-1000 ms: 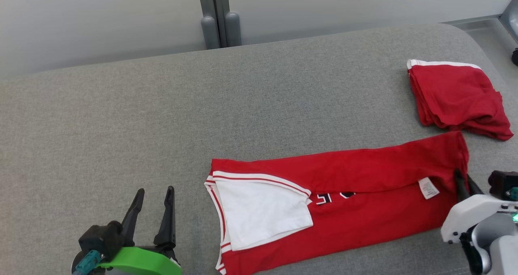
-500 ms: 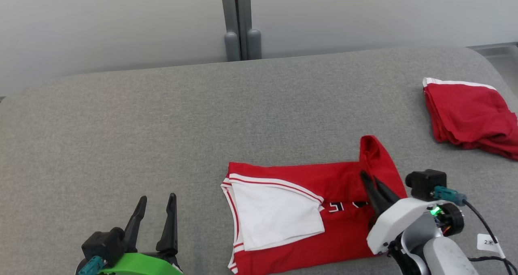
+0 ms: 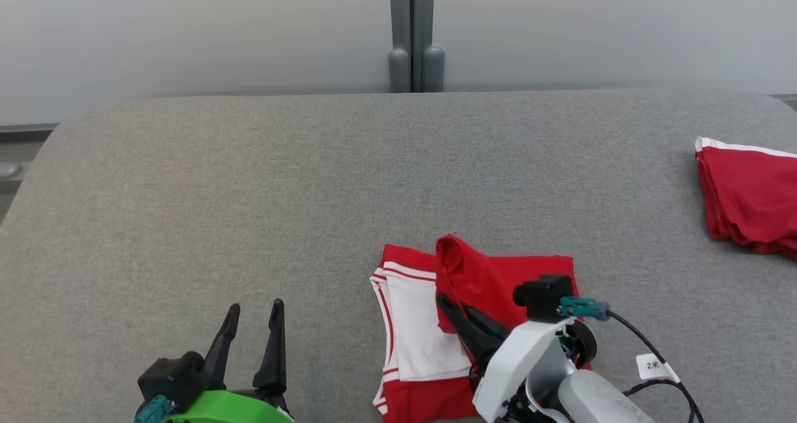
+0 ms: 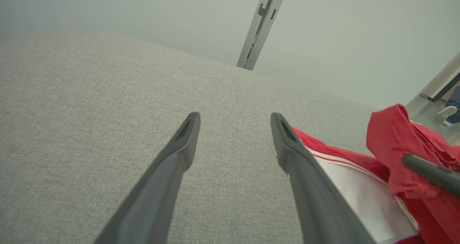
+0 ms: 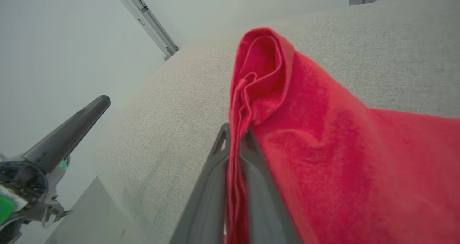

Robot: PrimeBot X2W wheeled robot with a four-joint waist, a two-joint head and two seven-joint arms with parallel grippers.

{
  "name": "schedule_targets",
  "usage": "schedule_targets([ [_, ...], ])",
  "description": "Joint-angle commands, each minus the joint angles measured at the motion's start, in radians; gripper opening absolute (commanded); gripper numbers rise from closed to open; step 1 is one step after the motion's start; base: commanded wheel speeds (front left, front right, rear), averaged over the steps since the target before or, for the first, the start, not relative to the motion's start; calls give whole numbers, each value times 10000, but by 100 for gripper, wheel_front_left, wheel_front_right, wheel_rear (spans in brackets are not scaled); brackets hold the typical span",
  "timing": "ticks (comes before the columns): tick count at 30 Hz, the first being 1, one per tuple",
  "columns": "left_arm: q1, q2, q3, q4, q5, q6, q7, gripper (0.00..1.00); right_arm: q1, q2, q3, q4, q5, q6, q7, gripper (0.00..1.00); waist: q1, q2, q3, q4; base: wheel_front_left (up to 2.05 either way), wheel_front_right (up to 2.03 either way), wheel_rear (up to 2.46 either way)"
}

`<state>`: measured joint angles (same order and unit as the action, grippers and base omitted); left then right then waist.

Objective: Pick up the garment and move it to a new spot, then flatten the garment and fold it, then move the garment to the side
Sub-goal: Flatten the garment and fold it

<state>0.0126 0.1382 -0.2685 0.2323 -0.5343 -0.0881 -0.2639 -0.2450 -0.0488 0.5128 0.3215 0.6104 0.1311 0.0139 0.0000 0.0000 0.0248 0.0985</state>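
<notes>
At lower left the left gripper is held spread and empty over the grey surface. Right of centre, by the near edge, the garment is laid, its red end pinched between the closed fingers of the right gripper and raised above the white panel. That end should be lowered flat with edges matched before release. Counted: 2 grippers, 2 red textiles, 1 being the folded pile at far right.
</notes>
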Motion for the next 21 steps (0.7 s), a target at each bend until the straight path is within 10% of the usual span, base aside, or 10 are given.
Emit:
schedule_targets([
  [1, -152, -35, -3, 49, 130, -63, -1, 100, -191, -38, 207, 222, 177, -10, -99, 0, 0, 0, 93, 187, 0, 0, 0],
  [9, -343, -166, 98, 233, 234, -194, -1, 100, -1200, -41, 1265, 1833, 995, -10, -558, 0, 0, 0, 342, 519, 0, 0, 0],
  [12, -412, -208, 154, 271, 299, -239, -1, 100, -1520, -34, 1637, 2309, 1454, -10, -754, 48, 0, 0, 420, 551, 0, 0, 0],
  [13, -435, -218, 166, 287, 295, -252, -1, 100, -1599, -36, 1749, 2414, 1592, -10, -810, 100, 0, 0, 440, 552, 0, 0, 0],
  [21, -582, -342, 99, 322, 601, -317, -1, 100, -2416, -48, 2654, 2730, 2537, -10, -1684, 100, 0, 0, 526, 388, 0, 0, 0],
])
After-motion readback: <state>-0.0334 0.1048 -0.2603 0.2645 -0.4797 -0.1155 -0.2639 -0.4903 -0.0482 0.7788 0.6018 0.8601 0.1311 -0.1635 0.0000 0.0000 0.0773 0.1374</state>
